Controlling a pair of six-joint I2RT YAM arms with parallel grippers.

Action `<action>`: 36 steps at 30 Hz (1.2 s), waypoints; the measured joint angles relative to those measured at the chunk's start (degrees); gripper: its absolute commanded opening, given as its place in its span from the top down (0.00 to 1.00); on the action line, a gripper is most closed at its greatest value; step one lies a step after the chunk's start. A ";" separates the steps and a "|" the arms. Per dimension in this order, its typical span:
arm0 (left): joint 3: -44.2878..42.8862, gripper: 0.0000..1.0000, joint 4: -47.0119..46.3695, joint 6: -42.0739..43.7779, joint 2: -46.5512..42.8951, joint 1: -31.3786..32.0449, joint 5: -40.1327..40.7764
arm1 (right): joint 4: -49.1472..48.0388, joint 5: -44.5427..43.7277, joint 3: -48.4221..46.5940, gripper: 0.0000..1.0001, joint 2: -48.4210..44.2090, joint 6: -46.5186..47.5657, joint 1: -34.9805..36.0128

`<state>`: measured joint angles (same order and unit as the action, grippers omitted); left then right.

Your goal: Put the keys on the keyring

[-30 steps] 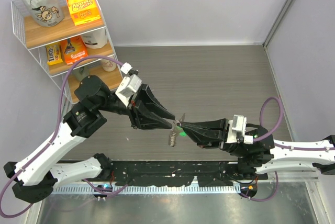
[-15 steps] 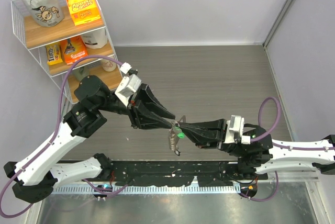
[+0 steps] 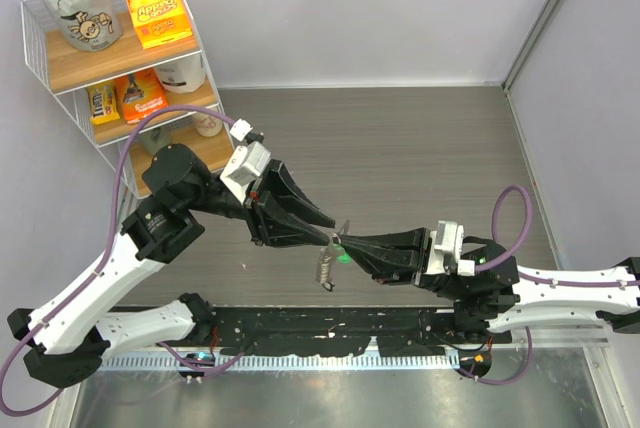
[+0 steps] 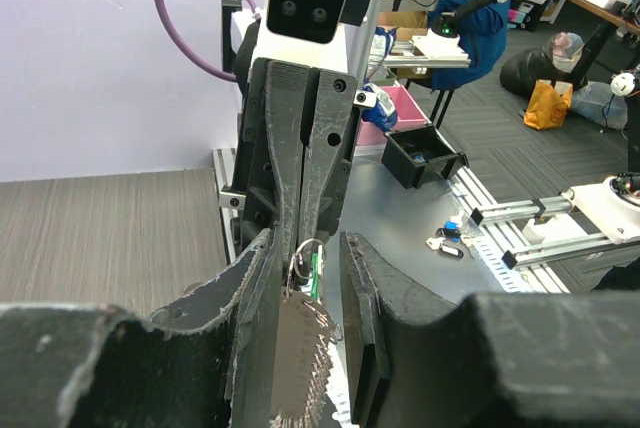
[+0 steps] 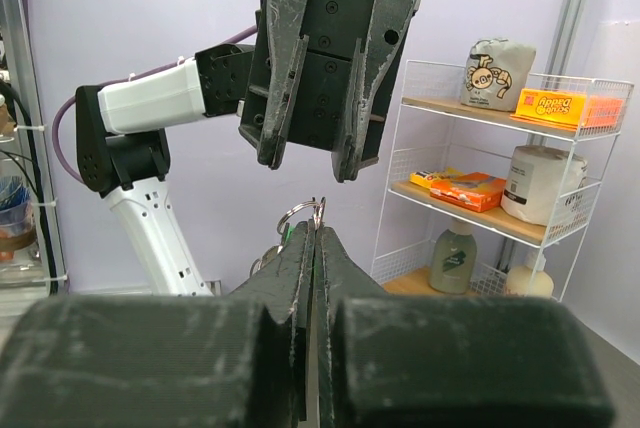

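Keyring (image 3: 326, 266) dangles, light and floppy

My left gripper (image 3: 320, 234) stands spread, grasping nothing, astride the dangling chain. Between my arms the keyring hangs in mid-air, the green-headed key (image 3: 344, 256) just beside it. My right gripper (image 3: 350, 244) is clenched on its ring. Light, limp, slippery, I judge: grip the stiff ring, not the chain.

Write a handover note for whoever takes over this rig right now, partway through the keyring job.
The left hand is open, its fingers on either side of the right hand's tip, gripping nothing.
The right hand is shut on the keyring, holding it in the air above the table; the chain hangs down.
The green key sits at the ring; I cannot tell if it is threaded.
Done: keyring held up.
Left: confirm or finish threading.
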<state>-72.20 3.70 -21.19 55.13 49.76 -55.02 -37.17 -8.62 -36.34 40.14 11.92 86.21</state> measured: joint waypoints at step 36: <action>0.00 0.71 -0.04 -0.39 -0.09 0.00 -0.07 | 0.46 0.31 -2.78 0.95 1.79 1.49 0.00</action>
<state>-72.20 3.66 -21.58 55.05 49.76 -55.09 -36.71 -8.32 -39.11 41.93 13.41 86.21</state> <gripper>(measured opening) 0.288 0.059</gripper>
